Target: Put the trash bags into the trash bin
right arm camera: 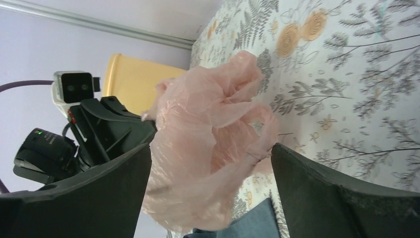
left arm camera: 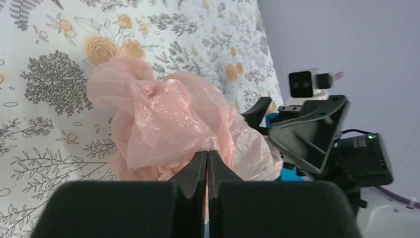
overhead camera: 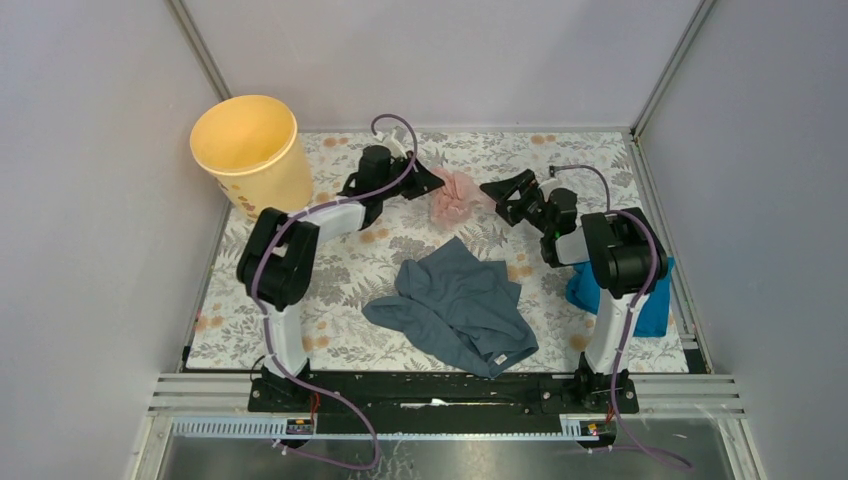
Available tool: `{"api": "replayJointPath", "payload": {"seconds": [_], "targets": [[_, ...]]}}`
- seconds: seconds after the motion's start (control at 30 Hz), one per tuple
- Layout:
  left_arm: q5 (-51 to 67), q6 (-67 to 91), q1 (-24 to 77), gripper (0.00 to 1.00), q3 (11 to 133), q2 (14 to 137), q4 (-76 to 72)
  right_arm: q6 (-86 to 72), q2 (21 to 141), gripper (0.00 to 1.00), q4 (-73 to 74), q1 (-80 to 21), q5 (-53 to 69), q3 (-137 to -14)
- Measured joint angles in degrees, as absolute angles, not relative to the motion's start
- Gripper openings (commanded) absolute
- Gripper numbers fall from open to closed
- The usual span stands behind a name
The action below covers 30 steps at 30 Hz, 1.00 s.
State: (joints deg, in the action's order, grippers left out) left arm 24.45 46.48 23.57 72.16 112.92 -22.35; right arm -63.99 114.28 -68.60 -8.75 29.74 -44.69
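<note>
Step in hand: grasp. The left hand (left arm camera: 207, 157) is clamped on the pink trash bag (left arm camera: 168, 116), bunched at the far middle of the desk (overhead camera: 345, 275). The right hand (right arm camera: 208, 153) stands wide apart, flanking the bag. Next move, as judged: close the right hand on the bag too.

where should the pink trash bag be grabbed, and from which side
A raised fold at the left edge of the pink trash bag, approached from that side, as the left gripper pinches it now; the thin film bunches into ridges jaws can likely trap.
</note>
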Motion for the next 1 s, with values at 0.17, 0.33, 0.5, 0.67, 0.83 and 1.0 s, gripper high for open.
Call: {"api": "replayJointPath", "payload": {"seconds": [0.17,0.33,0.5,0.67,0.83,1.0], "targets": [[24.23,44.58,23.55,0.0,69.52,107.22,-22.55,-65.45,114.52,0.73,-71.79,-10.17,30.92,-44.14],[23.75,43.2,23.57,0.0,64.73,102.8,-22.41,-66.78,115.24,0.32,-74.72,-10.5,31.4,-44.18],[23.57,42.41,23.55,0.0,61.65,100.64,-21.23,-68.12,117.73,0.0,-76.95,-10.5,32.49,-44.47],[23.49,41.06,23.4,0.0,58.72,97.12,-18.59,-67.2,118.02,0.0,-76.03,-10.26,32.67,-44.84],[22.79,40.25,20.58,0.0,50.96,86.7,-16.4,-64.75,117.99,0.0,-73.25,-8.25,34.04,-45.28],[23.0,40.25,15.49,0.0,46.48,78.02,-14.57,-61.52,117.67,0.0,-68.99,-5.17,34.98,-46.06]]}}
